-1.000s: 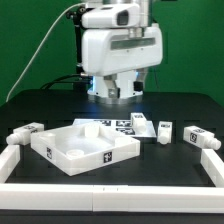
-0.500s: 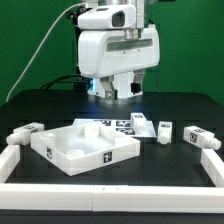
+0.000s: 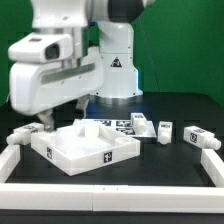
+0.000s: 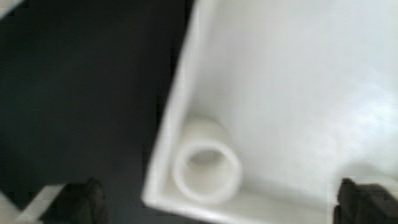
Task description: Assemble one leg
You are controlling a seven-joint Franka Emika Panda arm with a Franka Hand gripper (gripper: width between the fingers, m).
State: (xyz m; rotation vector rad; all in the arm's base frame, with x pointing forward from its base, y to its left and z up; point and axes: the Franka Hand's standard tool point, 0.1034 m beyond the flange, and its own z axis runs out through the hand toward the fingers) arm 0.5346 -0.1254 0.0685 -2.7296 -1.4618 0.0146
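Note:
The white square tabletop [image 3: 85, 150] with a raised rim lies at the front middle of the black table. In the wrist view its corner [image 4: 294, 110] with a round screw hole [image 4: 205, 165] fills the picture, blurred. My gripper [image 3: 46, 122] hangs over the tabletop's corner at the exterior view's left, beside a white leg [image 3: 24, 132]. It is open and empty: in the wrist view [image 4: 222, 205] the dark fingertips [image 4: 75, 203] stand wide apart, one on each side of the corner. More white legs [image 3: 201, 138] [image 3: 165, 131] [image 3: 141, 121] lie at the right.
The marker board [image 3: 118, 126] lies flat behind the tabletop. A low white rail [image 3: 110, 190] frames the table's front and sides. The arm's white base [image 3: 118, 70] stands at the back, before a green backdrop.
The arm has swung from the back middle forward and to the exterior view's left, down over the tabletop's left corner. The parts on the table have not moved.

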